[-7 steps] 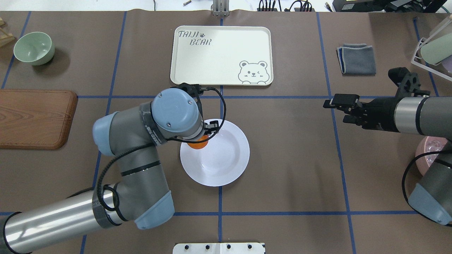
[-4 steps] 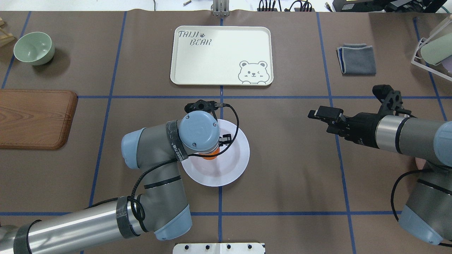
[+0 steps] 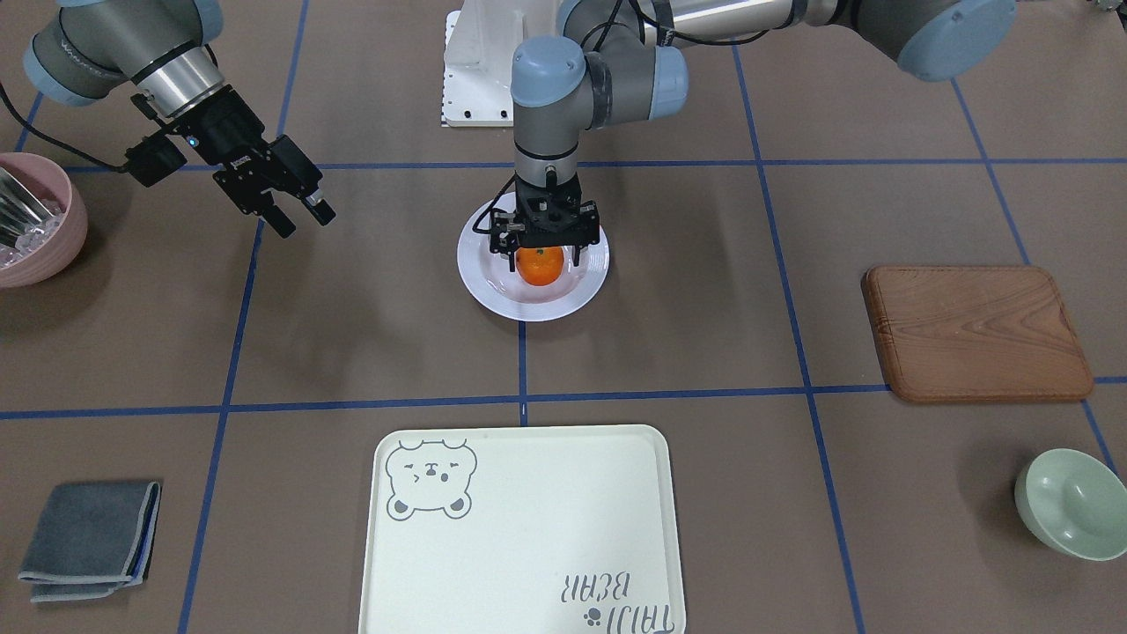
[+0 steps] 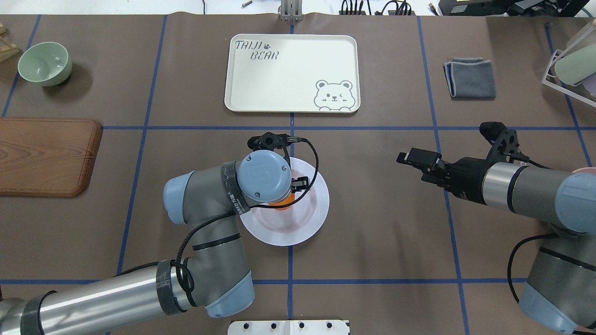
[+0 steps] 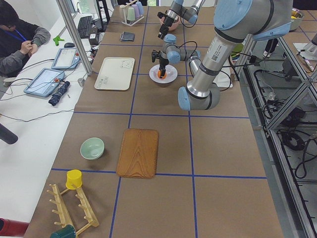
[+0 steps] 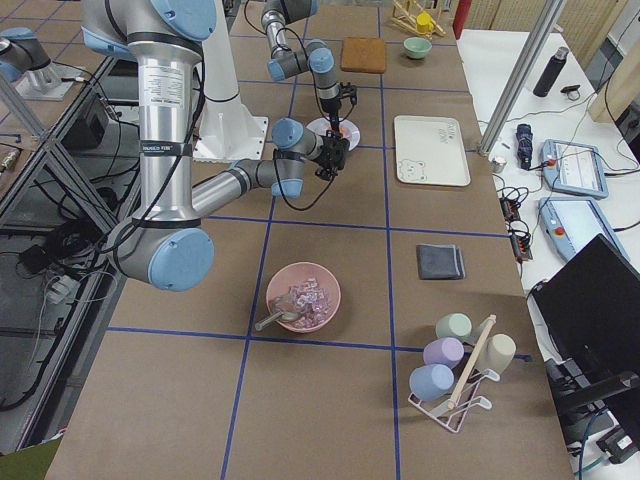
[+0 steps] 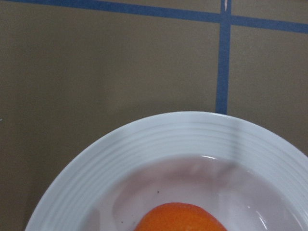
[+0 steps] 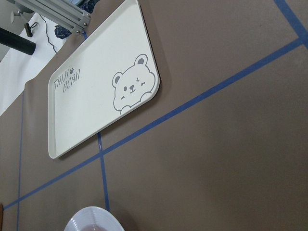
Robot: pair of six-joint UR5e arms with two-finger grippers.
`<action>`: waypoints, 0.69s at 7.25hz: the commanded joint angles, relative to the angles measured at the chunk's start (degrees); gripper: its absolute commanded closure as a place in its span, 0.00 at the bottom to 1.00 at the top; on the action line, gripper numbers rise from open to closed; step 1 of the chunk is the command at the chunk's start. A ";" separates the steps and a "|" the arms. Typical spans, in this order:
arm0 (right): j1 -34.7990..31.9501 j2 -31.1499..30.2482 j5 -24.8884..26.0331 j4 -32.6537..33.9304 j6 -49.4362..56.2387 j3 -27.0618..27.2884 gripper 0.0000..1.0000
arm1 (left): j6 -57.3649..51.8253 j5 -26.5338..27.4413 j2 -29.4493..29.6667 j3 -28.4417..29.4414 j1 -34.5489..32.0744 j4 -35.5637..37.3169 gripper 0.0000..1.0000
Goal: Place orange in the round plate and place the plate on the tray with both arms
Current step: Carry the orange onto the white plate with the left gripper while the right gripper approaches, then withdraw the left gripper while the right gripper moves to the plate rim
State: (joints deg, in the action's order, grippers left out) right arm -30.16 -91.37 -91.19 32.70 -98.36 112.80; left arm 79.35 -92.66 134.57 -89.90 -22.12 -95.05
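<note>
Orange (image 3: 540,266) rests in round plate (image 3: 482,283) between spread left jaws

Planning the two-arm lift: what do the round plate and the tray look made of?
The round plate: glossy white with highlights and fine rim ridges, so probably glazed ceramic, though melamine is possible. The tray: matte cream, rounded moulded lip, printed grey bear, so likely plastic or a fibre composite.

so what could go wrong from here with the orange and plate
1. The left end effector straddles the orange closely, so pulling up could drag or roll it in the round plate.
2. The plate is glossy and the orange round; an uneven two-arm carry to the tray might tip it out.
</note>
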 commanded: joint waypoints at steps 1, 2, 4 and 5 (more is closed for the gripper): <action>2.98 1.01 4.24 0.00 -2.53 -0.04 0.01 | -6.62 -2.42 -1.58 -7.18 -3.69 2.92 0.01; 5.18 1.10 7.58 0.00 -3.59 -0.04 0.02 | -12.14 -10.01 -3.68 -10.00 -9.37 7.55 0.02; 9.75 2.06 13.73 0.17 -11.29 -0.04 0.05 | -31.61 -18.75 -12.37 -15.03 -21.41 9.62 0.02; 12.12 2.59 15.76 0.52 -14.20 -0.12 0.05 | -38.85 -23.40 -16.49 -14.95 -28.35 9.53 0.02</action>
State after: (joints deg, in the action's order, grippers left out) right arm -21.03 -89.53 -78.55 32.89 -108.40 112.74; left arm 50.52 -110.43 123.12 -103.94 -42.27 -85.93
